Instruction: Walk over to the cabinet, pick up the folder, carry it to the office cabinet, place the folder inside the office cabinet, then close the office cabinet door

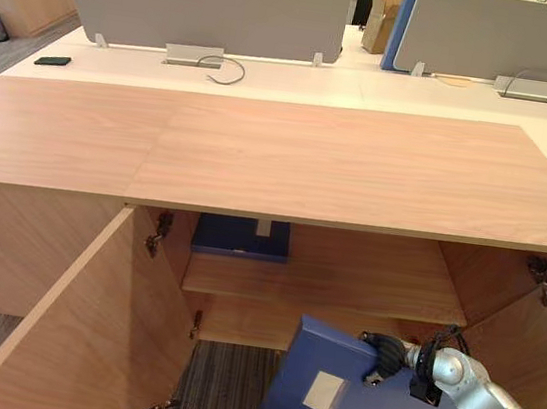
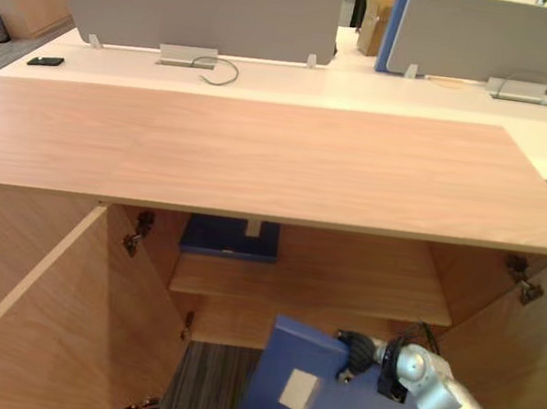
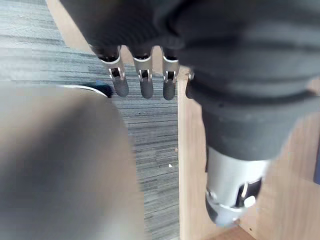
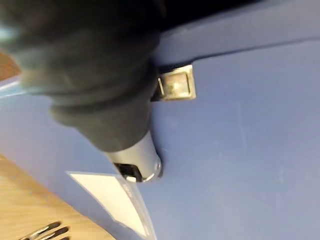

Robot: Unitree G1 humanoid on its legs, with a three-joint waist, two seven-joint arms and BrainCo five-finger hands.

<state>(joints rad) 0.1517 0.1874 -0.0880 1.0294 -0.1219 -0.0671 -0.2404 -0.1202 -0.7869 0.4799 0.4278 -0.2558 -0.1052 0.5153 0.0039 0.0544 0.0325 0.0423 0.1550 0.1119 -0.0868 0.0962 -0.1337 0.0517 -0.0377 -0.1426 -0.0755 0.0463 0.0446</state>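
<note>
Two blue folders in shot. The carried folder (image 1: 358,402) hangs at lower right of the head view, cut off by the bottom edge, in front of the open cabinet (image 1: 339,163). The right hand (image 1: 386,359) clamps its upper edge, thumb on the face, fingers hidden behind. The other folder (image 1: 241,236) lies on the shelf (image 1: 363,292), partly tucked under the top. The left hand (image 3: 143,70) sits low at bottom centre, mostly cut off, fingers loose and empty.
</note>
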